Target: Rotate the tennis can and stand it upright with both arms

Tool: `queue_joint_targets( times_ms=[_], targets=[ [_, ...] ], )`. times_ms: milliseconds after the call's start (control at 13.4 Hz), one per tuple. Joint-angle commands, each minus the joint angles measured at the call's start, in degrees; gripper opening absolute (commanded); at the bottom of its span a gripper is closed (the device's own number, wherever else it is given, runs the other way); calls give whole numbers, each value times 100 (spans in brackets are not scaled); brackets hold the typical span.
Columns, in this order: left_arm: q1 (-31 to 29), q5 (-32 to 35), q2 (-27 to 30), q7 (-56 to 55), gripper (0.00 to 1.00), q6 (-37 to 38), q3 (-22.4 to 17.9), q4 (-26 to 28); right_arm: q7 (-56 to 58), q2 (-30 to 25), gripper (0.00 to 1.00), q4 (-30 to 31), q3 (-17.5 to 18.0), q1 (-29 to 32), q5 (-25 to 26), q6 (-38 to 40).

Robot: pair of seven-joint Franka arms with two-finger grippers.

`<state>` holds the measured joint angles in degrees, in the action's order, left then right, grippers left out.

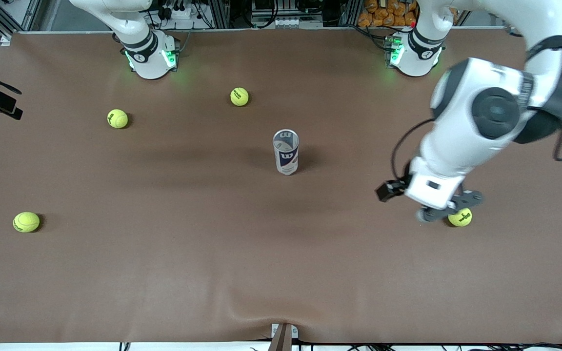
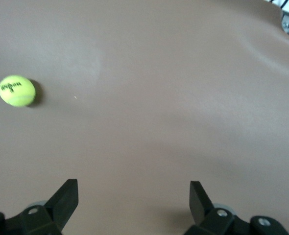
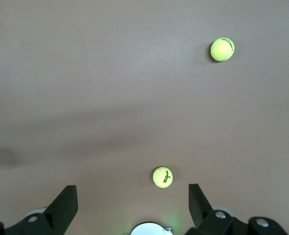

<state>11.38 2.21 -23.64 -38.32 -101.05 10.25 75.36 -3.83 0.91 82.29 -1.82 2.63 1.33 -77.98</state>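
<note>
While both hands [image 2: 133,200] [image 3: 132,203] hang open, one tennis can [image 1: 286,151] stands upright among four balls [image 1: 117,118].

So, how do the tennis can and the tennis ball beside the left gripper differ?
The tennis can is a tall white cylinder with a dark-blue band, standing upright mid-table; the tennis ball is a small yellow-green sphere, nearer the front camera. The can stands clear of both arms; the ball lies beside the open left gripper. Both rest on the brown table.
</note>
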Motion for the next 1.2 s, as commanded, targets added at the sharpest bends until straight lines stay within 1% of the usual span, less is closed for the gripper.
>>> queue_joint_targets(
  times_ms=[0,75,150,299,374,449,524,599,748,898,973,1048,1122],
  targets=[
    [-399,140,429,621,100,409,197,93,5,-47,100,-3,68,80,60,38],
    [-652,131,569,893,100,524,240,119,5,-47,100,-3,68,80,60,38],
    [-742,131,667,1079,100,751,241,128,5,-47,100,-3,68,80,60,38],
    [-734,131,939,1282,100,1095,179,163,5,-47,100,-3,68,80,60,38],
    [-743,140,1166,1379,100,1314,162,241,5,-47,100,-3,68,71,60,38],
    [-769,175,1534,1554,100,1412,144,512,5,-39,100,-3,68,80,60,38],
    [-900,192,1938,1721,100,1395,74,863,5,-47,100,6,68,80,51,38],
    [-997,184,2203,1957,100,1334,65,1127,5,-39,100,6,68,80,51,38],
    [-1033,114,2564,2258,100,1115,-180,1585,-4,-38,100,6,68,80,51,38],
    [-989,105,2793,2258,100,1018,-199,1919,-13,-38,100,6,68,80,-10,38],
    [-980,113,2821,2267,100,887,-242,1990,-13,-30,100,6,77,63,-19,38],
    [-963,96,2708,2380,100,703,-478,1939,-13,-30,100,6,77,54,-10,38],
    [-919,61,2602,2764,100,562,-767,1904,-13,-30,100,6,77,54,-10,46]
  ],
)
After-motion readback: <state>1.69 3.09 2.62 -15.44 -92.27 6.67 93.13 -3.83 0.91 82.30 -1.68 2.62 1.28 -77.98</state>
